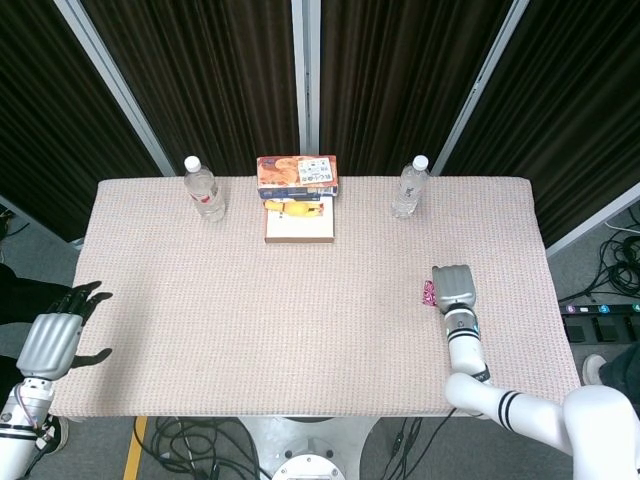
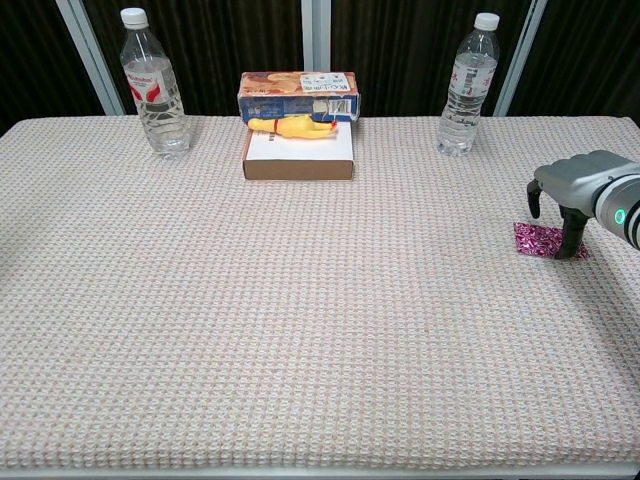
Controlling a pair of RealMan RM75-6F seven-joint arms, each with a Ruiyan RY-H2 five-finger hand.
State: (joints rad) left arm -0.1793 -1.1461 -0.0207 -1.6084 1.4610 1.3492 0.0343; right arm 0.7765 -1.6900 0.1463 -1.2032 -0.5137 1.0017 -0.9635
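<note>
My right hand (image 2: 585,190) hangs over the table's right side with its fingers pointing down. The thumb (image 2: 571,245) touches the right end of a shiny magenta packet (image 2: 536,239), which lies flat on the cloth; a fingertip stands just above its left end. From the head view the right hand (image 1: 455,287) covers most of the packet (image 1: 429,292). My left hand (image 1: 55,340) is held off the table's left edge, fingers spread, holding nothing. It does not show in the chest view.
Two water bottles (image 2: 152,85) (image 2: 466,85) stand at the back of the table (image 2: 300,330). Between them an orange snack box (image 2: 298,88) sits behind a white box (image 2: 299,150) with a yellow rubber chicken (image 2: 292,125) on it.
</note>
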